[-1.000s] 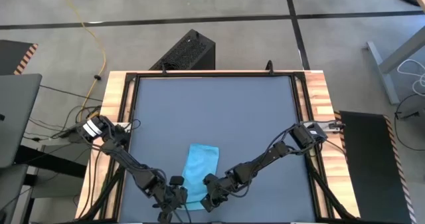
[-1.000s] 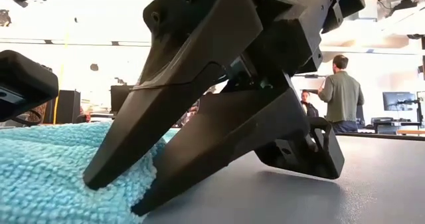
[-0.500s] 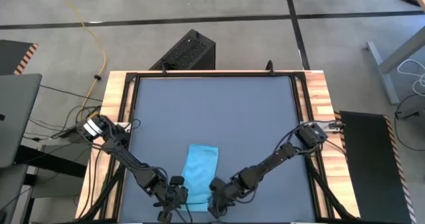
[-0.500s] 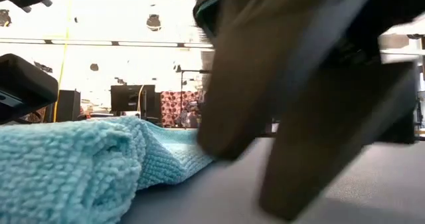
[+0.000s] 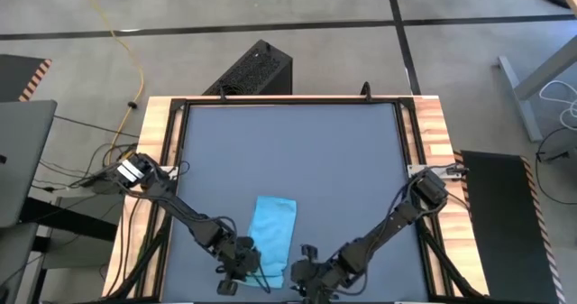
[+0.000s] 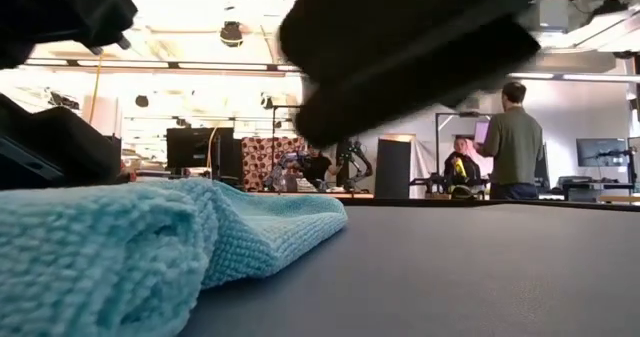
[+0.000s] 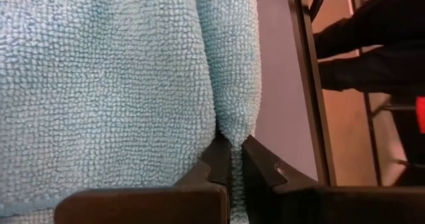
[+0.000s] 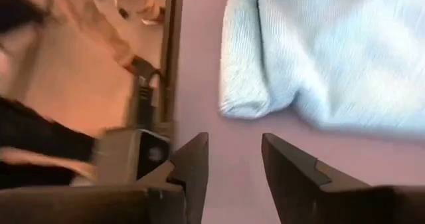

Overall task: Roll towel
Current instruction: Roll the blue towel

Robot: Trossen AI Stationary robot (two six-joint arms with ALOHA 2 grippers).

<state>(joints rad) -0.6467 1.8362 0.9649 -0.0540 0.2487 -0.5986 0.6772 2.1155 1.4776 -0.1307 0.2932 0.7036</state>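
Near edge of the worktop [image 5: 361, 160]: left gripper [image 5: 236, 270] sits at the towel's near left corner, pinched tight on a fold of the towel [image 5: 270, 232]. Left wrist view shows the blue pile caught between its fingertips [image 7: 219, 169], with a rolled lip of cloth running away from the gripper. The hold looks meant to anchor and lift the near edge so the roll can start from this end.

Right gripper [image 5: 311, 275] is just right of the towel's near right corner, off the cloth, fingers spread with a clear gap and nothing between them. Right wrist view shows bare worktop between the fingers [image 8: 192, 167] and the towel corner ahead, apart from them. Judgement: it is released and standing by, placed to retake the right side of the near edge so both corners turn together.

Towel lies near the front edge, a little left of centre, long axis running near to far. Near end is bunched into a thick hump in the low view [image 6: 100, 247]; the far part lies flat on the worktop. So the roll is barely begun, most of the length unrolled.

Farther off, beyond the table, a person [image 6: 512, 142] stands in the room with their back turned, not involved.
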